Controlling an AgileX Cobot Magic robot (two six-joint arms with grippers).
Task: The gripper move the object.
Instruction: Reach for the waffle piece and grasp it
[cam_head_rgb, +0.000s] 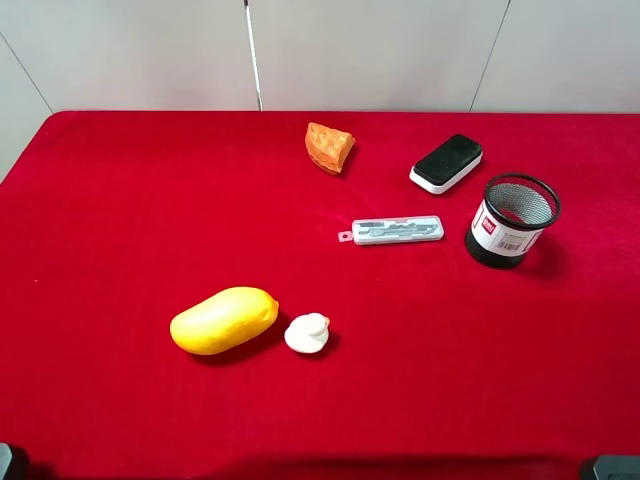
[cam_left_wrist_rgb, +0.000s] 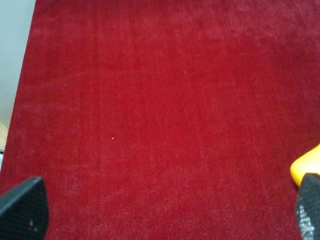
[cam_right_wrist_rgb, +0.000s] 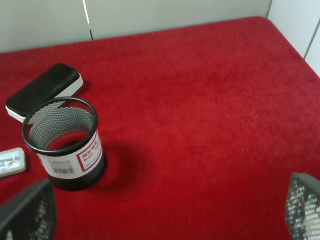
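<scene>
The orange waffle slice (cam_head_rgb: 329, 147), a wedge with a grid face, lies at the back middle of the red table, far from both arms. It shows in neither wrist view. My left gripper (cam_left_wrist_rgb: 165, 215) is open and empty, high over bare red cloth, with the tip of the yellow mango (cam_left_wrist_rgb: 306, 167) beside one of its fingers (cam_left_wrist_rgb: 307, 207). My right gripper (cam_right_wrist_rgb: 165, 212) is open and empty, near the table's front right, facing the mesh cup (cam_right_wrist_rgb: 65, 145). In the high view only dark bits of the arms show at the bottom corners.
The mango (cam_head_rgb: 224, 320) and a small white object (cam_head_rgb: 307, 333) lie front left of centre. A clear flat case (cam_head_rgb: 391, 231), a black-and-white eraser (cam_head_rgb: 446, 163) and the black mesh cup (cam_head_rgb: 511, 219) stand at the right. The eraser (cam_right_wrist_rgb: 42, 90) sits behind the cup.
</scene>
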